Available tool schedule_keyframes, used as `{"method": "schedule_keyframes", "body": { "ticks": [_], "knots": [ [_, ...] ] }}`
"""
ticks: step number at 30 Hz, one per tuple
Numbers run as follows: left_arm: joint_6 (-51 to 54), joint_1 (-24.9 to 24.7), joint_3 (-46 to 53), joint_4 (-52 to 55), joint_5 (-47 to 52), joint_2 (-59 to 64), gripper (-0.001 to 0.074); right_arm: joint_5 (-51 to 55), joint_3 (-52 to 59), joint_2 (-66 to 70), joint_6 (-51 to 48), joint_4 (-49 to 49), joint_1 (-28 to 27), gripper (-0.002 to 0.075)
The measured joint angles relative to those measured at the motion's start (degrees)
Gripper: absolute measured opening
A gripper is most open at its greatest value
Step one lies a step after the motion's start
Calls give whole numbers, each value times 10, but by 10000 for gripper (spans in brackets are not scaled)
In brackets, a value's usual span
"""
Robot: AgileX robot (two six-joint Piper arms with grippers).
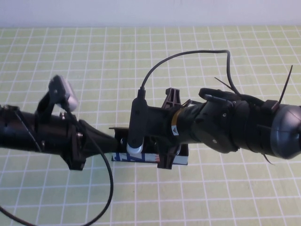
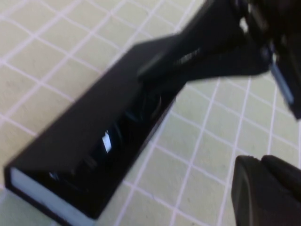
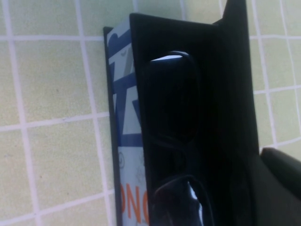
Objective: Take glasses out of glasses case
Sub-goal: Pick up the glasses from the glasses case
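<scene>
The glasses case (image 1: 141,159) lies open mid-table, its light blue printed front (image 3: 124,122) toward the robot and its black lid (image 3: 230,94) raised. The black glasses (image 3: 171,99) lie inside it and also show in the left wrist view (image 2: 106,141). My right gripper (image 1: 162,141) hangs open over the case's right half, one finger (image 3: 282,174) beyond the lid. My left gripper (image 1: 115,138) is shut and empty at the case's left end, and its tips (image 2: 258,162) are over the mat beside the case (image 2: 94,117).
A green mat with a white grid (image 1: 94,61) covers the table. Black cables (image 1: 188,54) (image 1: 109,188) loop over the right arm and beside the left arm. The two arms are close together above the case.
</scene>
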Motion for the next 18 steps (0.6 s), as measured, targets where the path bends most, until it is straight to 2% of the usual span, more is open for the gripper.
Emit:
{"method": "schedule_keyframes", "body": {
  "ticks": [4, 12, 18],
  "knots": [
    [33, 0, 13, -15, -13, 42, -4, -1, 0, -1, 1, 0, -3, -7],
    [119, 0, 13, -136, -55, 129, -4, -2, 0, -1, 1, 0, -4, -7],
    [131, 0, 11, -154, -61, 170, -4, -4, 0, -1, 1, 15, -4, -6]
  ]
}}
